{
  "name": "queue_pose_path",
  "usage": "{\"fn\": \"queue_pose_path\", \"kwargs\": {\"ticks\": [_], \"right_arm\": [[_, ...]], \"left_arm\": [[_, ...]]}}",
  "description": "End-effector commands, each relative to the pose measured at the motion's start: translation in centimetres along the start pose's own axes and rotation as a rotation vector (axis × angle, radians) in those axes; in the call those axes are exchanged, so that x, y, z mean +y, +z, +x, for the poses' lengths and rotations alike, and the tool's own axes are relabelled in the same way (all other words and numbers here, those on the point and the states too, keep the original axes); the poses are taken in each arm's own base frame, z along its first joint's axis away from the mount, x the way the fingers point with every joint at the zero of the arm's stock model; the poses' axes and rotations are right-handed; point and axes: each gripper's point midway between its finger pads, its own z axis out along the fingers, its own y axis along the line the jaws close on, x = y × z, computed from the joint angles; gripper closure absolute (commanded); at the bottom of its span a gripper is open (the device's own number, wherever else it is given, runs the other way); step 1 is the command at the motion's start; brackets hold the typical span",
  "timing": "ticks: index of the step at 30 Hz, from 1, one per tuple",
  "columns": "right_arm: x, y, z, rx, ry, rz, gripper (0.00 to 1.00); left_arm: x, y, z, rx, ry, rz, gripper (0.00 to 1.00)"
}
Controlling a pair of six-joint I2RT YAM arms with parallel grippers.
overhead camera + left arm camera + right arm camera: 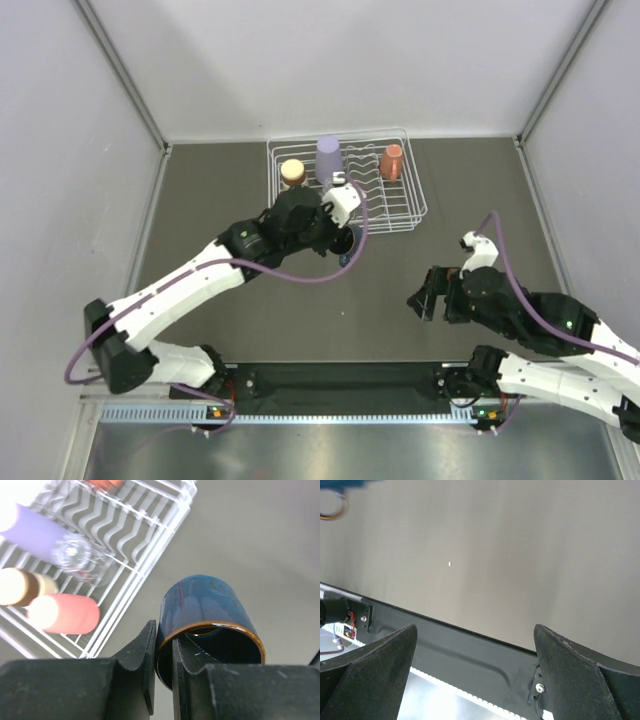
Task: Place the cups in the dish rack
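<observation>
**Operator:** The left gripper point(164, 639), how does it stand now?

**Observer:** Your left jaws are narrow and they pinch the wall of the dark blue mug point(205, 605) at its rim. 1 finger is inside the mouth and 1 is outside. The mug is outside the dish rack point(150, 540), just beside the rack's near edge. It is already off the table.

**Operator:** And the right gripper point(475, 630)?

**Observer:** It is wide open and holds nothing. It hangs well apart from the rack, on the near right side, and it looks mostly at bare table.

**Operator:** Which step am I in, then?

**Observer:** I judge that you are in the carrying step for this mug: the grasp is made, the placing is not yet done. Inside the rack I see the lavender tumbler point(35, 527), the clear cup point(80, 557) and the pink tumbler point(70, 614), with other cups near them, so this mug seems to be the last 1.

**Operator:** What does the next move need?

**Observer:** You must lift the mug higher than the rack's rim wire and bring it over a free place inside. The side of the rack away from the lavender tumbler looks less crowded. The pinch is on 1 thin wall only, so the mug may swing. Move slowly, and open the jaws only when the mug rests on the wires.
</observation>
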Motion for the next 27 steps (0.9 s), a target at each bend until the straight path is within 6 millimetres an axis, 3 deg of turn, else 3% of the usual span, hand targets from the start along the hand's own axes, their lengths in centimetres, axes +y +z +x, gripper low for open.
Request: {"fn": "queue_pose_path", "kwargs": {"ticks": [1, 7, 11, 12, 16, 18, 20, 23, 27], "right_arm": [[3.7, 0.3, -2.0, -0.040, -0.006, -0.108, 0.00], [8.5, 2.8, -2.4, -0.011, -0.056, -0.217, 0.05], [12.2, 3.4, -2.9, 0.007, -0.066, -0.330, 0.10], [13.1, 3.4, -2.9, 0.007, -0.065, -0.374, 0.11], [18.0, 2.1, -3.5, -0.003, -0.030, -0.625, 0.19], [19.5, 1.3, -2.4, 0.047, -0.019, -0.739, 0.25], [21.5, 0.1, -2.9, 0.032, -0.004, -0.861, 0.27], [23.1, -1.1, -2.2, 0.073, 0.033, -0.998, 0.29], [25.2, -3.5, -3.2, 0.037, 0.073, -1.188, 0.30]], "left_arm": [[2.5, -3.4, -5.3, -0.286, -0.112, -0.140, 1.00], [3.0, -8.4, -7.7, -0.512, -0.221, -0.154, 1.00], [2.6, -11.1, -9.1, -0.610, -0.297, -0.118, 1.00], [2.4, -12.6, -9.5, -0.654, -0.311, -0.097, 1.00], [1.0, -15.7, -9.4, -0.751, -0.435, 0.004, 1.00], [0.7, -17.8, -9.4, -0.802, -0.468, 0.033, 1.00], [0.4, -18.8, -9.2, -0.841, -0.501, 0.061, 1.00], [0.0, -22.0, -8.9, -0.971, -0.535, 0.109, 1.00], [0.6, -23.6, -8.1, -1.058, -0.610, 0.104, 1.00]]}}
